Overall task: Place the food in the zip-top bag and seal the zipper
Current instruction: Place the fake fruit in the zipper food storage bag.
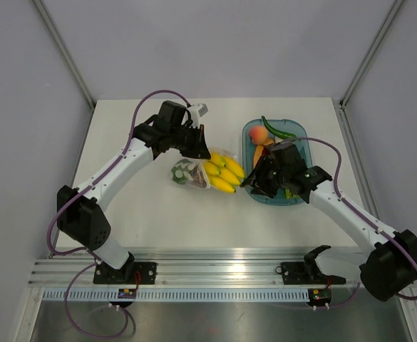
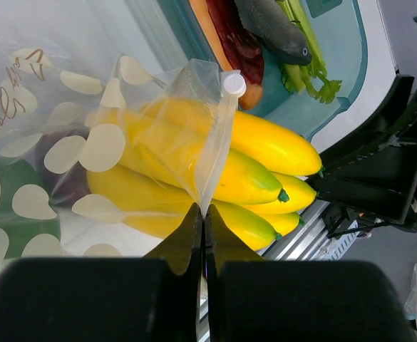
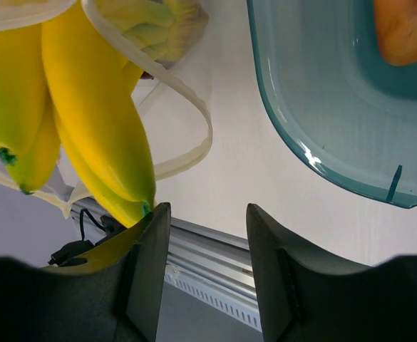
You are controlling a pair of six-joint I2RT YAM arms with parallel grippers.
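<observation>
Tool on left arm (image 2: 202, 211) pinches zip-top bag (image 2: 188, 114).

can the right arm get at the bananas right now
Probably yes: the open right gripper sits just beside the bananas, whose tips poke out of the bag, with nothing between.

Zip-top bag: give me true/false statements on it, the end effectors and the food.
1. The left end effector is shut on the clear white-spotted plastic bag. True.
2. The right end effector grips the yellow banana bunch. False: it is open and holds nothing.
3. The banana bunch sits wholly inside the bag. False: its green-tipped ends poke out of the mouth.
4. The teal oval tray holds food. True.
</observation>
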